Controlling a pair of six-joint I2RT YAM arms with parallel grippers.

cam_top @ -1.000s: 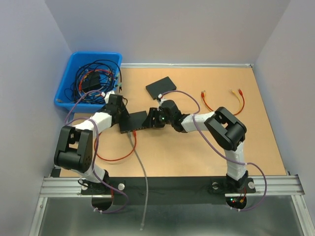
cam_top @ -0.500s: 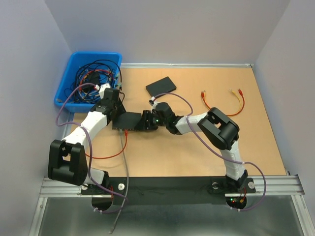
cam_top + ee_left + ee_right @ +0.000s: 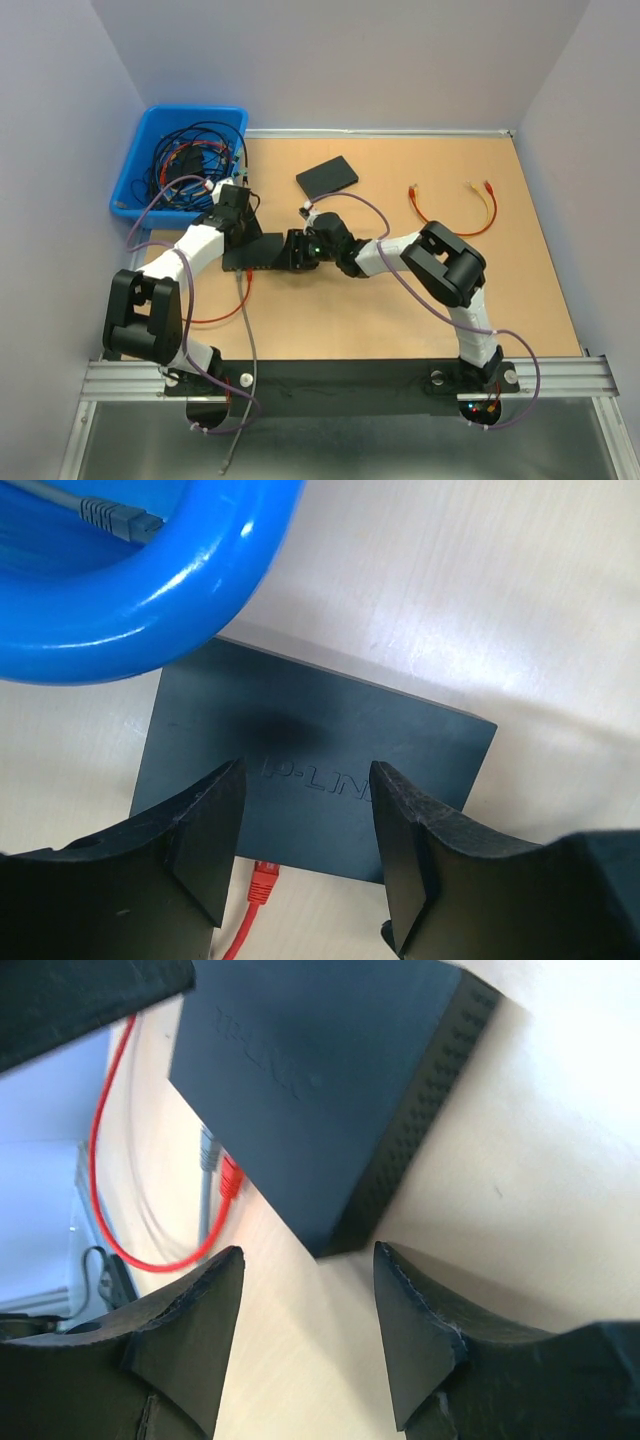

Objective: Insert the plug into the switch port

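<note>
The black switch [image 3: 256, 253] lies flat on the table left of centre. A red plug [image 3: 263, 878] on a red cable meets its front edge, with a grey plug [image 3: 206, 1150] beside it. Both are seated in ports. My left gripper [image 3: 243, 228] hovers open over the switch [image 3: 310, 770], holding nothing. My right gripper [image 3: 298, 248] is open and empty at the switch's right end, its jaws either side of the near corner of the switch [image 3: 310, 1070]. The red plug [image 3: 230, 1175] also shows in the right wrist view.
A blue bin [image 3: 180, 160] full of cables stands at the back left, its rim [image 3: 150, 610] close to the switch. A second black box [image 3: 327, 176] lies behind. Red and yellow cables [image 3: 450, 205] lie at the right. The red cable [image 3: 225, 315] and a grey cable [image 3: 250, 350] trail toward the near edge.
The switch has slid a little to the left. My right gripper followed it left and my left arm shifted its elbow; both grippers stay open.
</note>
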